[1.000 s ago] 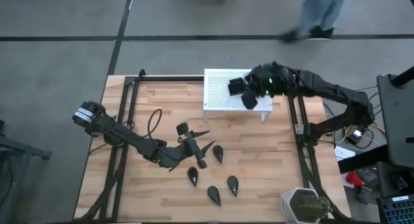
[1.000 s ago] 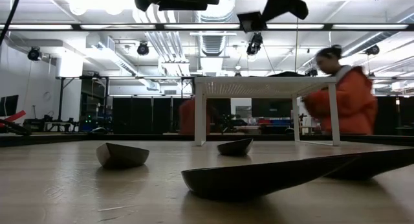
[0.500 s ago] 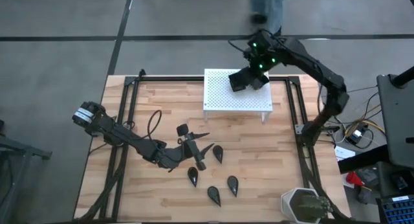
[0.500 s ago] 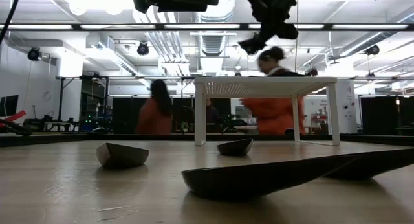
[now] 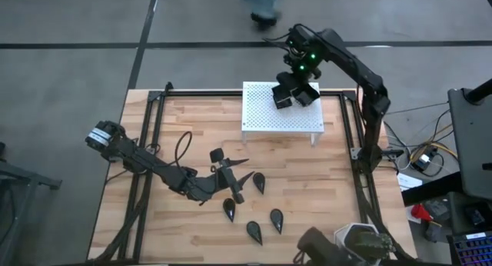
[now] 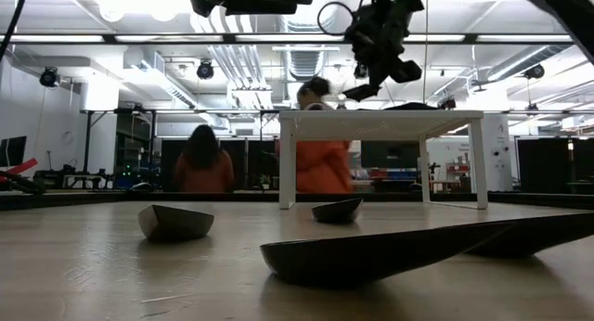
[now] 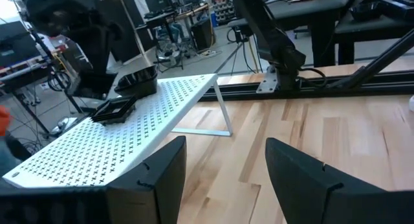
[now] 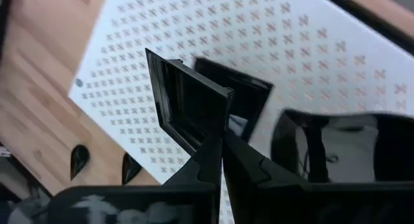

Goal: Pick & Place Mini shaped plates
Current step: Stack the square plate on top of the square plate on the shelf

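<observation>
Pinching a square plate [image 8: 187, 98] by its raised rim, the right hand [image 5: 296, 93] hangs over the white perforated stand [image 5: 261, 116]; plate looks light, stiff, slick, so rim's the best hold. Left hand [image 5: 229, 181] sits spread by the teardrop plates [image 5: 257, 208] on the desk [image 5: 184, 112]. Stand's far edge is close w/ two square plates [image 7: 126, 98] crowding it; more room nearer the middle.

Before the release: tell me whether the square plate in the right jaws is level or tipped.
Tipped. The right gripper is shut on the square plate by its rim; the plate stands steeply on edge above the white stand.
</observation>
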Available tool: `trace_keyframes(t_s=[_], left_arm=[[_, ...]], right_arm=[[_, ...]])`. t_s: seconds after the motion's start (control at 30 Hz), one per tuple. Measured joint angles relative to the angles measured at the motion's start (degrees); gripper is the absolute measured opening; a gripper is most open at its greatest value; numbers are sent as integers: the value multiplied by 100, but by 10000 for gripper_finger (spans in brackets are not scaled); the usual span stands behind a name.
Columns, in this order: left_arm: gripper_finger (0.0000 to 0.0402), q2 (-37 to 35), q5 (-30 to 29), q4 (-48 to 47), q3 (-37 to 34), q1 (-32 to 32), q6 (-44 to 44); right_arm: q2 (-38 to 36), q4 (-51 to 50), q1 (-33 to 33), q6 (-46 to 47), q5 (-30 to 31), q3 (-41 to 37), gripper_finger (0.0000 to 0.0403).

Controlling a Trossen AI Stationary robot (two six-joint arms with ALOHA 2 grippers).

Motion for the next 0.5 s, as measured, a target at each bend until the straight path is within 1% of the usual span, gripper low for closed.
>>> trace_keyframes(t_s=[0.07,0.23,0.5], left_arm=[[206,0,-1,-7,0,0,3],[206,-2,-2,-65,0,0,13],[206,-2,-2,-120,0,-5,13]], right_arm=[[154,-152,1,-40,24,168,8],[372,-114,13,-17,-89,374,8],[387,-132,-33,84,-120,321,8]])
